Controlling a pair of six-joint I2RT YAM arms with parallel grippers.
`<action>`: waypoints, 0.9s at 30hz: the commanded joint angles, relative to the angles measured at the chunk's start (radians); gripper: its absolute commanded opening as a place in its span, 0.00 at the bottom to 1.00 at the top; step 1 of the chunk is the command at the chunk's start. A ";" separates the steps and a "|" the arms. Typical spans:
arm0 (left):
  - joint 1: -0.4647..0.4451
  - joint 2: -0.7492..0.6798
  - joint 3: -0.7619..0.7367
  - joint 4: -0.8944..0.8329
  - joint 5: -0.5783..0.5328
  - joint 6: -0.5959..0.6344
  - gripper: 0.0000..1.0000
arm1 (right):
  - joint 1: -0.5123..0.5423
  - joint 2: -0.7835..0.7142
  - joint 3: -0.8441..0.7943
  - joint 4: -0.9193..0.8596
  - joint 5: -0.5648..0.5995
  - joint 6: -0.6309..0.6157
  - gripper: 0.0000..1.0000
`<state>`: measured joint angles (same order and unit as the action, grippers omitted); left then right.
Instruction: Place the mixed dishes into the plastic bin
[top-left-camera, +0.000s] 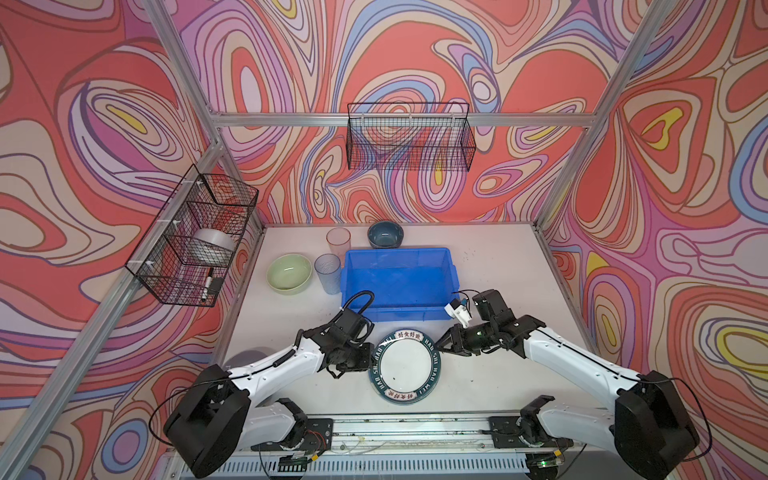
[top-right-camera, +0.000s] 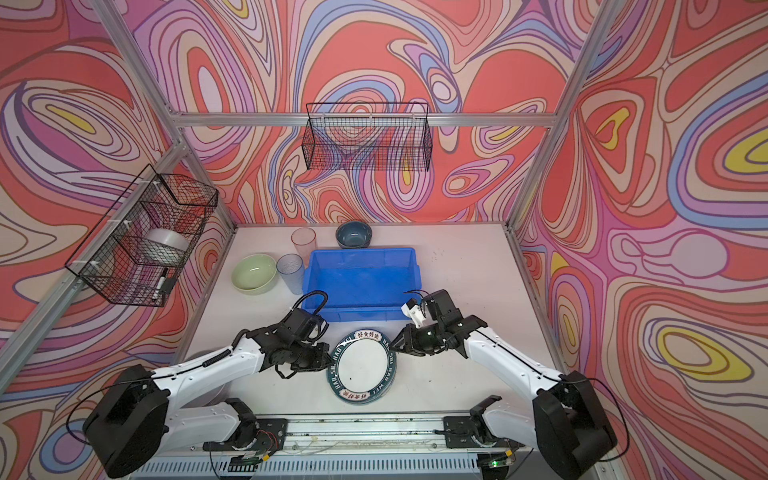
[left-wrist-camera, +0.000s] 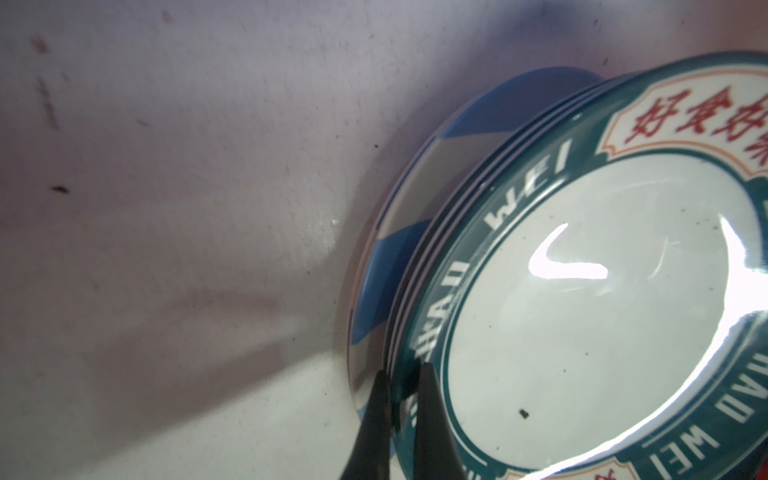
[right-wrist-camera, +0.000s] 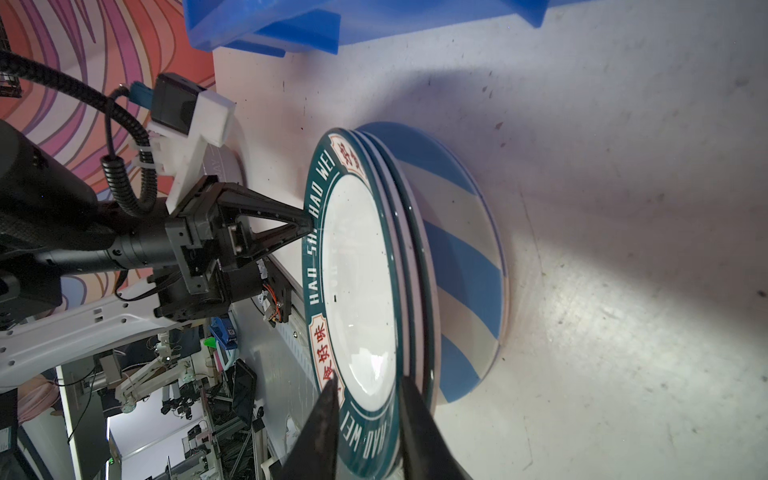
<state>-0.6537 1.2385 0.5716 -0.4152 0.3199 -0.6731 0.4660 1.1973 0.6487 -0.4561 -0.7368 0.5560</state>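
Bright light, glare on plate (left-wrist-camera: 602, 324), soft shadows

Free along the right edge of the table (top-left-camera: 494, 266). Blocked centrally by blue bin (top-left-camera: 407, 312), toward left edge by green bowl (top-left-camera: 289, 273) and bluish tumbler (top-left-camera: 328, 272), near front edge by plate stack (top-left-camera: 405, 368).

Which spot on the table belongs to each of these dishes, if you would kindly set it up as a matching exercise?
Things:
1 pale green bowl
2 dark blue-grey bowl
3 pinkish tumbler
4 plate stack

Places:
A in front of the blue bin's near wall
B behind the bin's far wall
C farthest left
D by the bin's far left corner

Pairs: 1-C, 2-B, 3-D, 4-A.
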 joint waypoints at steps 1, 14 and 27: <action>-0.006 0.024 -0.027 -0.072 -0.038 0.008 0.00 | 0.006 -0.013 -0.005 -0.009 0.000 -0.011 0.27; -0.006 0.033 -0.022 -0.068 -0.036 0.009 0.00 | 0.005 -0.017 -0.017 0.007 -0.017 -0.001 0.27; -0.006 0.051 -0.016 -0.066 -0.034 0.010 0.00 | 0.005 0.001 -0.027 0.024 0.001 0.002 0.26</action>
<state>-0.6537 1.2484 0.5785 -0.4114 0.3191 -0.6727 0.4664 1.1942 0.6212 -0.4156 -0.7647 0.5701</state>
